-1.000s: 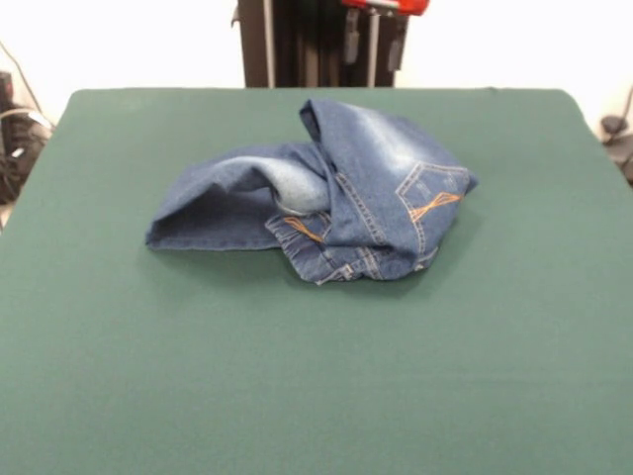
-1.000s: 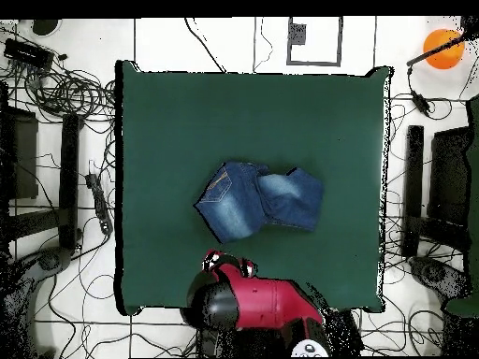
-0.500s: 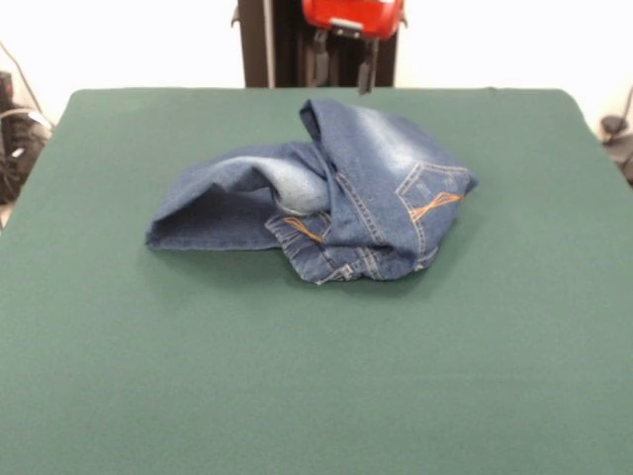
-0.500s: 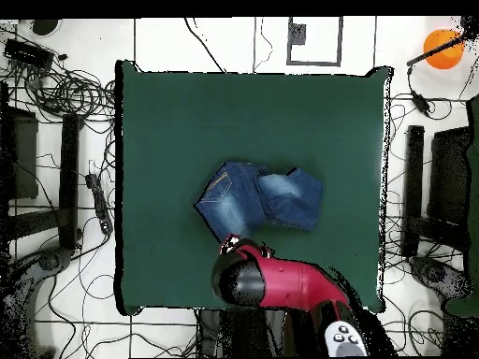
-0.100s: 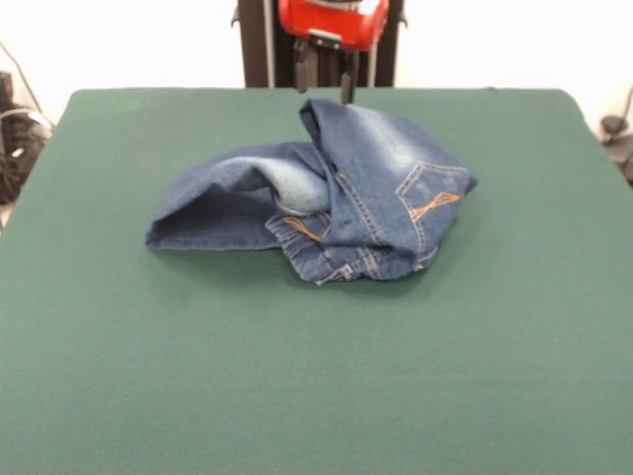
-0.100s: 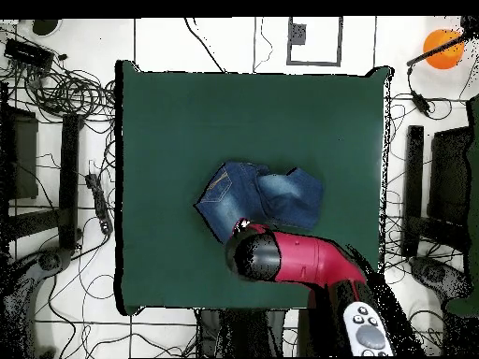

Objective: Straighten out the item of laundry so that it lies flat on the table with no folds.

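Observation:
The item of laundry (image 5: pixel 326 193), a pair of blue jeans with orange stitching, lies crumpled and folded over itself near the middle of the table (image 5: pixel 316 376). One leg opening faces left and a stitched pocket shows on the right. My gripper (image 5: pixel 323 84) hangs just behind the heap's far top fold. It is open, its two dark fingers (image 5: pixel 348 85) apart with nothing between them. From overhead, the jeans (image 6: pixel 267 194) sit at the centre of the table (image 6: pixel 187 122), and the red arm (image 6: pixel 281 259) covers their edge on the robot's side, hiding the gripper.
Cables and black equipment (image 6: pixel 70 178) crowd the floor on both sides of the table. An orange ball (image 6: pixel 442 47) sits past one far corner. Bare green cloth surrounds the jeans on every side.
The arm has swung out from the table's edge over the jeans. In the front view the gripper has come lower and shifted left, reaching the heap's far fold.

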You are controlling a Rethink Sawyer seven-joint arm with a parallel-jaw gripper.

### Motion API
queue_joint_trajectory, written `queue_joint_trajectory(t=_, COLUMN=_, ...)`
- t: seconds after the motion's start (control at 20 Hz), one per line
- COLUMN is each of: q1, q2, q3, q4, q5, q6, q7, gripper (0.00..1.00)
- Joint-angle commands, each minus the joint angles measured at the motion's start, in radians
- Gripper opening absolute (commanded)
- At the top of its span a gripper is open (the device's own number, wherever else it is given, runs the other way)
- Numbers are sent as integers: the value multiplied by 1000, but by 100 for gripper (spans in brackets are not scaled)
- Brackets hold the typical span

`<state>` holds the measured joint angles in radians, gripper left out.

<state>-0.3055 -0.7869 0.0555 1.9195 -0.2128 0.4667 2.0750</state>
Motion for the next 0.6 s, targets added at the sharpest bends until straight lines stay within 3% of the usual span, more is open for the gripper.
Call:
queue_joint_trajectory(t=0.05, q1=-21, q2=-41, q3=161, q4=-109, q5=-3, q6=235, q7=-158, gripper=100)
queue_joint_trajectory(t=0.6, q1=-62, q2=26, q3=210, q4=-256, q5=-56, q6=320, q7=-192, gripper=100)
